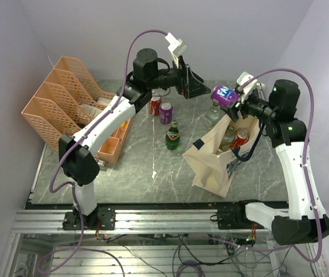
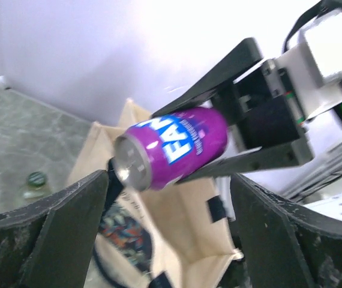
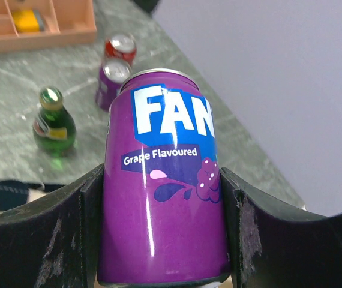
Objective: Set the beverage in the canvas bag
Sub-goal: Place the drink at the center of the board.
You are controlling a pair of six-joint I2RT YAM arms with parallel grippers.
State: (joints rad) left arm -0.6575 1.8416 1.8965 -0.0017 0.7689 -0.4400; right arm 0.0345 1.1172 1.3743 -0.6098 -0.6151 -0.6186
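The beverage, a purple grape Fanta can (image 1: 224,94) (image 2: 171,147) (image 3: 162,198), is held in the air above the mouth of the canvas bag (image 1: 210,164) (image 2: 189,222). My right gripper (image 1: 231,99) (image 3: 162,180) is shut on its sides. The cream bag stands open on the table, its dark straps showing. A red can (image 1: 240,138) and a clear bottle (image 1: 228,134) are inside it. My left gripper (image 1: 196,88) (image 2: 168,186) hangs open just left of the can, with nothing between its fingers.
Orange file trays (image 1: 60,98) stand at the back left. On the table left of the bag are a red can (image 1: 155,105) (image 3: 120,47), a second purple can (image 1: 165,112) (image 3: 114,78) and a green bottle (image 1: 172,135) (image 3: 53,123), and behind it a clear bottle (image 1: 212,115).
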